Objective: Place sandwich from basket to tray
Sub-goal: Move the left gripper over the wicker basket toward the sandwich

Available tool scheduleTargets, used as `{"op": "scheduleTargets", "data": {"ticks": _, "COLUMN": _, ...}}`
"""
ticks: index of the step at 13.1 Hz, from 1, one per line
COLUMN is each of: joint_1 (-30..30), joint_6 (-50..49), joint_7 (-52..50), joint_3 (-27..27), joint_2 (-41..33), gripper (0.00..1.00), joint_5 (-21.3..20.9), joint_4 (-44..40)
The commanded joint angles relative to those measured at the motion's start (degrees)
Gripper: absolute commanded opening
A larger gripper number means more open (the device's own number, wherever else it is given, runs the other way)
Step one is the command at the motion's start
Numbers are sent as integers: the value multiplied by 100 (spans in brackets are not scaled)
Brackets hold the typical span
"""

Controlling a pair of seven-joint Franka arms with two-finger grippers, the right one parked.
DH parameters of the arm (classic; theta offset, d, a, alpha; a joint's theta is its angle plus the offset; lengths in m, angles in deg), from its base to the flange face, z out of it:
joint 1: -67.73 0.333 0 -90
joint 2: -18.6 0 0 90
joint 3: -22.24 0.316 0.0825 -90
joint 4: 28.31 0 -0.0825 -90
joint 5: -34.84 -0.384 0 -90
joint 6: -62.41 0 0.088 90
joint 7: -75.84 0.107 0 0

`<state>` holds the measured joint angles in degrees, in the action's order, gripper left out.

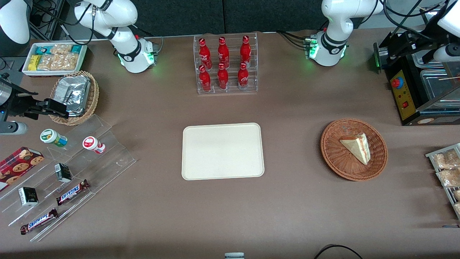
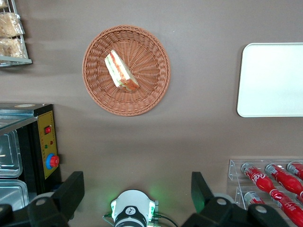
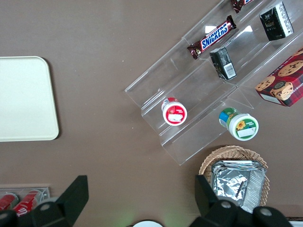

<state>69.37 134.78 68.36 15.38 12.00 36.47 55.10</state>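
Task not yet begun: the sandwich (image 1: 355, 147) lies flat in the basket (image 1: 332, 153), and the tray (image 1: 222, 151), well apart at mid-worktop, holds nothing. The left arm's pincer (image 2: 137, 196) hangs high above the worktop (not over the basket), released and grasping nothing. The wedge's long axis runs diagonally across the basket; its layered filling edge faces the working arm's end. Pick, carry and placement all remain.

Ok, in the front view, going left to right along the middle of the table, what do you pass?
Clear snack rack → tray → basket holding the sandwich. The gripper hangs open high above the table.
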Motion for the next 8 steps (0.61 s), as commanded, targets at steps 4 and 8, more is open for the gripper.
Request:
{"op": "scheduleTargets", "data": {"ticks": 4, "joint_1": 55, "joint_6": 241, "joint_7": -42, "joint_3": 27, "joint_2": 482, "gripper": 100, "joint_5": -364, "joint_4": -88}}
{"op": "scheduleTargets", "data": {"ticks": 8, "joint_1": 64, "joint_6": 873, "joint_7": -1104, "joint_3": 36, "joint_2": 1090, "gripper": 100, "joint_5": -541, "joint_4": 226}}
